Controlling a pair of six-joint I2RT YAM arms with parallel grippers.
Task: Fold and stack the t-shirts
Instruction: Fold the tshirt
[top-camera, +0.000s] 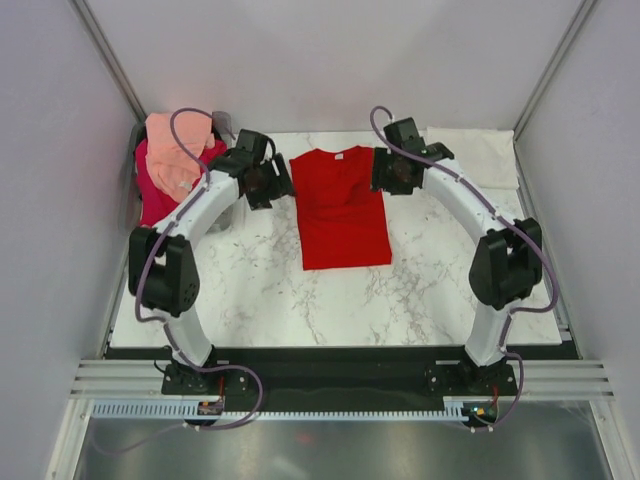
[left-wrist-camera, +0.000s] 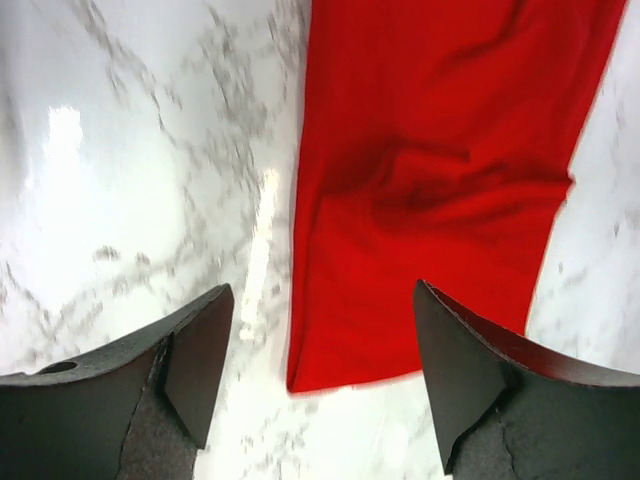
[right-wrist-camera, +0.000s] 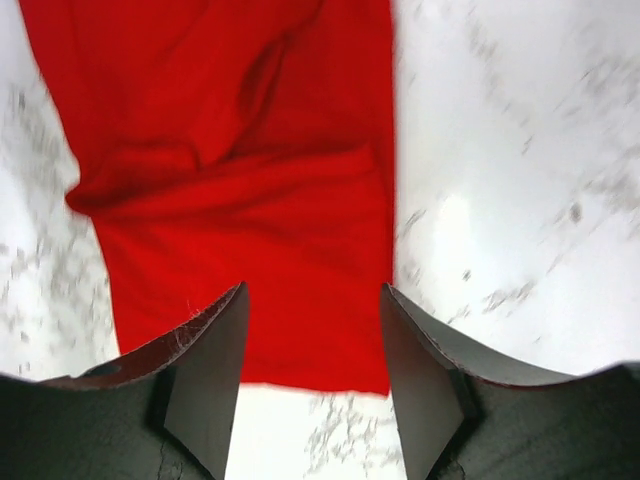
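Top external: red t-shirt (top-camera: 340, 210) at table centre, collar at 12 o'clock, sides apparently tucked in, likely to narrow it for end fold. Left gripper (left-wrist-camera: 322, 290) at its 9 o'clock, right gripper (right-wrist-camera: 312, 288) at 3 o'clock; both jaws apart, empty. Peach tee (top-camera: 175, 150) on magenta tee (top-camera: 155, 200), 10 o'clock.

left gripper (left-wrist-camera: 321, 290), right gripper (right-wrist-camera: 312, 290): jaws apart

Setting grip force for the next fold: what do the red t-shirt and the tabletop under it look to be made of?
The red t-shirt: soft, matte knit cloth, probably cotton jersey; it lies in limp creases. The tabletop: hard and glossy, white with grey veining, either marble or a marble-look laminate; the left wrist view shows bright glare on it.
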